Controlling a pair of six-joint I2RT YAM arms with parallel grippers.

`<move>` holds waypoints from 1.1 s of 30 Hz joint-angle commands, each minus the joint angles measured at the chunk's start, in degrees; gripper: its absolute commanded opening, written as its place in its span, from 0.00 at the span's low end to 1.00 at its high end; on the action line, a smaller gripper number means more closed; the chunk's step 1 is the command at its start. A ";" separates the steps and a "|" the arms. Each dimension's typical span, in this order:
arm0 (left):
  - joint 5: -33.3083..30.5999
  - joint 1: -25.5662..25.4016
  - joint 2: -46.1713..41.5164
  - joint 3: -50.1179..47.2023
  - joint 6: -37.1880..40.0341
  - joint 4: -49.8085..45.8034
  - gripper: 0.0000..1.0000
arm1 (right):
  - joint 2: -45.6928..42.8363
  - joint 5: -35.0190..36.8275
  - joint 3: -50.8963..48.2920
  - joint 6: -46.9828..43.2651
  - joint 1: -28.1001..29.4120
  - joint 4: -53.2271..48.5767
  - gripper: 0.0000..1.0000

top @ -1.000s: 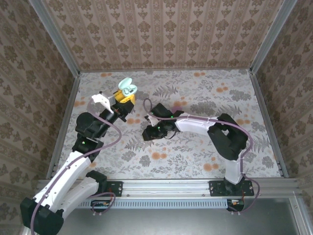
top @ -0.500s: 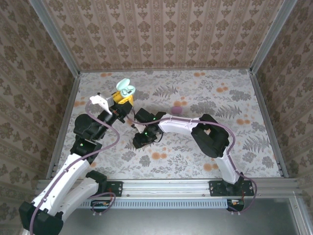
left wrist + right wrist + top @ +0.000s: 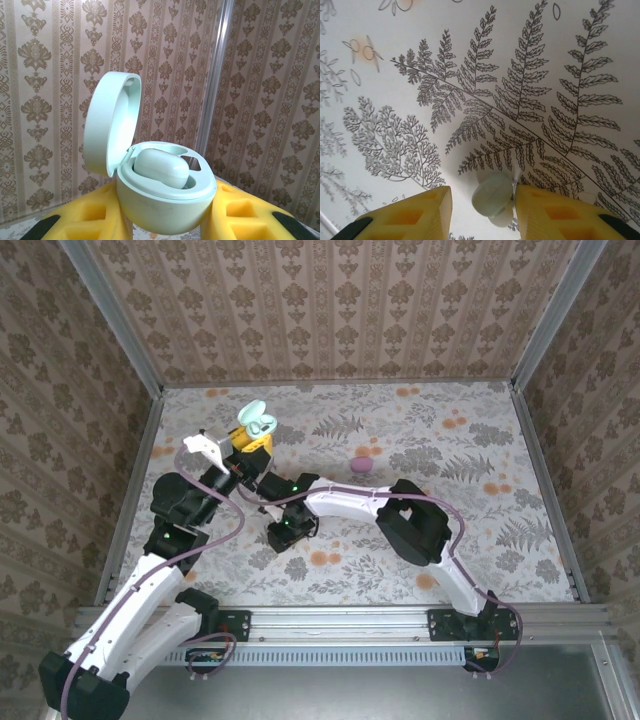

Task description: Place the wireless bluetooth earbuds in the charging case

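Left gripper (image 3: 253, 440): raised over the far left of the table (image 3: 450, 540), its yellow fingers pressed in tight against both sides of the charging case (image 3: 160, 207), which it holds off the surface.
Charging case: pale mint and pebble-shaped, held upright with its lid hinged back and standing open.
Earbud in the case (image 3: 162, 167): a pale whitish bud lying in the well, its rounded back facing up.
Right gripper (image 3: 482, 190): reached across towards the left arm and pointing down, close above a fern print on the table. The jaws stand part-way apart.
Earbud at the right gripper (image 3: 492, 194): pale and slightly see-through, sitting between the two yellow fingertips. It is hard against one finger, and a strip of table shows between it and the other (from where I stand I cannot tell if it is pinched or only lying there).
Pinkish-purple object (image 3: 361, 465): lying alone on the table, right of the case and well apart from both grippers.
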 commanded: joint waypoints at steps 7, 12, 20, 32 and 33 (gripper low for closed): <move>-0.35 0.43 -0.66 0.94 -1.35 0.29 0.30 | 4.68 7.64 6.30 -1.87 1.67 -7.43 0.36; -0.44 0.49 -0.62 0.83 -1.32 0.28 0.29 | 5.41 9.39 7.66 -2.08 1.89 -8.96 0.35; -0.26 0.44 -0.27 0.84 -1.68 0.32 0.30 | 6.79 9.85 9.99 0.07 1.89 -9.53 0.33; 0.37 0.43 1.36 0.92 -2.08 0.17 0.29 | -7.42 2.06 -6.01 3.68 -5.80 0.43 0.28; 0.62 0.39 1.93 1.06 -2.17 0.30 0.30 | -9.71 1.00 -9.01 4.39 -7.33 1.66 0.28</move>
